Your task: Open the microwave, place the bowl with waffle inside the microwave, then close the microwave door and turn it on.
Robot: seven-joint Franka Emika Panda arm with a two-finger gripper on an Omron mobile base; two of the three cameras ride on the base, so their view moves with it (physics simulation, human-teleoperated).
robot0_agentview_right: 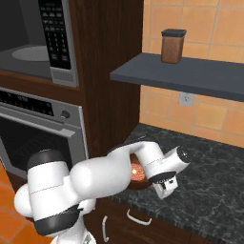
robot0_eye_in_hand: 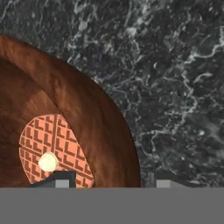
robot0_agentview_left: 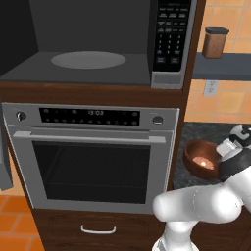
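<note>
While the bowl with waffle (robot0_eye_in_hand: 65, 131) sits on the counter (robot0_eye_in_hand: 175, 87) (dark stone), the gripper (robot0_eye_in_hand: 113, 183) straddles its rim, half-open.

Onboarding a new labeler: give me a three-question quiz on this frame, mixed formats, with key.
1. True or false: the microwave stands open, its turntable bare.
2. Where does the bowl with waffle sit? A) on the dark stone counter B) on the shelf C) in the oven
3. Fill in: in the hand view, the gripper has one fingertip over the waffle and the other outside the bowl's ____.

Key: 1 true; 2 A; 3 rim
</note>
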